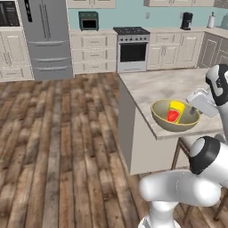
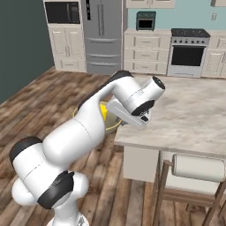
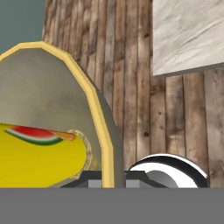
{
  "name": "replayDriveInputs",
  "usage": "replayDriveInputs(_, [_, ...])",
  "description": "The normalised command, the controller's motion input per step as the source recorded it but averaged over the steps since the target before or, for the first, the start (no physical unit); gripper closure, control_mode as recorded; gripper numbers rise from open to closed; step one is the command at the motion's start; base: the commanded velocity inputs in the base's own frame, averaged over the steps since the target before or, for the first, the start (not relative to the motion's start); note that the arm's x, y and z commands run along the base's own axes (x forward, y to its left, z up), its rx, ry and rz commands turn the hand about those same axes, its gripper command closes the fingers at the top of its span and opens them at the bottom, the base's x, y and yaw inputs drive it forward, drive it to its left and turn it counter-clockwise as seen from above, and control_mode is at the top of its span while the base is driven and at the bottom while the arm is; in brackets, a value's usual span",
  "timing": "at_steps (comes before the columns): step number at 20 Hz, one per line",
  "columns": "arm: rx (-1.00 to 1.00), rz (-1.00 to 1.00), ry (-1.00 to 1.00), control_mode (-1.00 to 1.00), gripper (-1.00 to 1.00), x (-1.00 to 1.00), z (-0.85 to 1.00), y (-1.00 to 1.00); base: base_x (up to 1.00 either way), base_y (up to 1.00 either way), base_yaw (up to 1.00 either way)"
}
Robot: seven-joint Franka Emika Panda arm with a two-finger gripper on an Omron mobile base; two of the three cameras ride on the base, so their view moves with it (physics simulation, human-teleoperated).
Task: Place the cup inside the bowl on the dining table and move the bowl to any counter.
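The olive-tan bowl with its pale yellow rim is held in the air over the floor, off the near left corner of the dining table. The yellow cup with a red patch lies inside it. My gripper is shut on the bowl's right rim. In the hand view the bowl rim runs between the fingertips of the gripper. The cup lies against the inner wall, with wooden floor and the table corner beyond. In the right base view my arm hides most of the bowl off the table's left edge.
The counter with cream cabinets runs along the teal back wall, carrying a stove, a toaster oven and a coffee machine. A fridge stands at the left. A chair is tucked under the table's near side.
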Motion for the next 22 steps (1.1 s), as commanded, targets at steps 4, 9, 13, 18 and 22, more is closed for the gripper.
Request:
replayDriveInputs(4, [0.00,0.00,0.00,1.00,1.00,0.00,0.00,0.00,-0.02,0.52,0.00])
replayDriveInputs(9, [0.00,0.00,0.00,1.00,1.00,0.00,0.00,0.00,-0.04,0.51,0.00])
replayDriveInputs(13, [0.00,0.00,0.00,1.00,1.00,0.00,0.00,0.00,-0.02,0.53,0.00])
replayDriveInputs(18, [0.00,0.00,0.00,1.00,1.00,0.00,0.00,0.00,0.00,0.62,0.00])
replayDriveInputs(22, [0.00,0.00,0.00,1.00,1.00,0.00,0.00,0.00,0.00,0.69,0.00])
